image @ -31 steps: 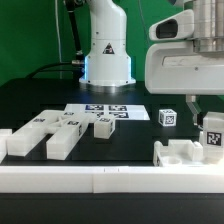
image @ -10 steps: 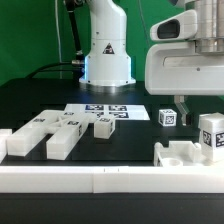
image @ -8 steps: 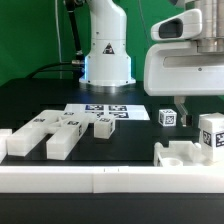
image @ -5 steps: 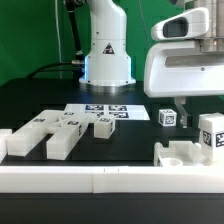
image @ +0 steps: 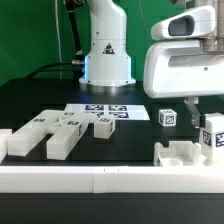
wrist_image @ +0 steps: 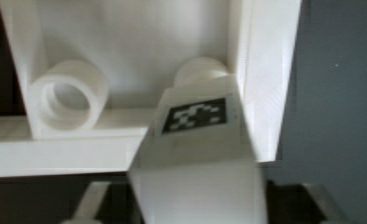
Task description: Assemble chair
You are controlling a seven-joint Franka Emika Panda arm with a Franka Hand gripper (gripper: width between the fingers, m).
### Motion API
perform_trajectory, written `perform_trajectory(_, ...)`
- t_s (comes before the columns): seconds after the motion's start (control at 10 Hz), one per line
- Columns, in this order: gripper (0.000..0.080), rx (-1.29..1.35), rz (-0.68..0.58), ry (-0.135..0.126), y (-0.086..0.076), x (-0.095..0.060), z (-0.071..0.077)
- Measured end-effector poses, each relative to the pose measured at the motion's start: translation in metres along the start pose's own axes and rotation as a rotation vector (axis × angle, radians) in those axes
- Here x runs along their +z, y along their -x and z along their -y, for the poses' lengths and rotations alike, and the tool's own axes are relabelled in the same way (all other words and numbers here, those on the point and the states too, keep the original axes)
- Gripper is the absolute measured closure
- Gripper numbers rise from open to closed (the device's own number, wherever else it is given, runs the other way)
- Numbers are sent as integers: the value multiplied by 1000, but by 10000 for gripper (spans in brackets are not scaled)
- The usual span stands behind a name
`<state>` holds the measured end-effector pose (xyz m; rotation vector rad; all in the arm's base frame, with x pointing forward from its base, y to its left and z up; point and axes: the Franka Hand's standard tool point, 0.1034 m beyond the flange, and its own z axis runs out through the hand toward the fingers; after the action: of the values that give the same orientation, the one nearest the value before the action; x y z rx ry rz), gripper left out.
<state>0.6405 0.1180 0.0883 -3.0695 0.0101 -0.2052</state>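
Rail comes first on my feed: the long white border rail runs across the near edge of the black table. Just behind it, toward the exterior view's right, I see a low notched part of the chair lying flat, white and blocky with open cut-outs in its top.

A tagged bar stands upright at the far right end of that part, its black-and-white tag facing me. The hand sits right at the bar's top. One dark finger hangs by the bar's left flank; the other I cannot make out from this side.

On the wrist feed the bar fills the middle of the picture, and I see a finger clear of each of its sides. I read that as the hand closing on the bar. Beyond the bar that feed shows the white part with a round ring-shaped socket.

Over on the exterior view's left, a cluster of chair parts lies loose on the table, well apart from the hand: blocks and short bars, several with tags. A tagged cube sits alone between that cluster and the hand. The marker board lies flat behind the cluster.

Farther back stands the arm's base, white with a blue glow at its foot, against a green backdrop.
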Motion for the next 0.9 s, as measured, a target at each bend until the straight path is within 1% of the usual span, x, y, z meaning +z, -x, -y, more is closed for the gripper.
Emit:
perform_trajectory(0.1,511,31,0,-1,0,0,0)
perform_trajectory(0.2,511,35,-1,-1,0,0,0)
perform_trajectory(0.3,511,91,0,-2,0,0,0)
perform_trajectory(0.9,509,643,4,5,2,1,-3)
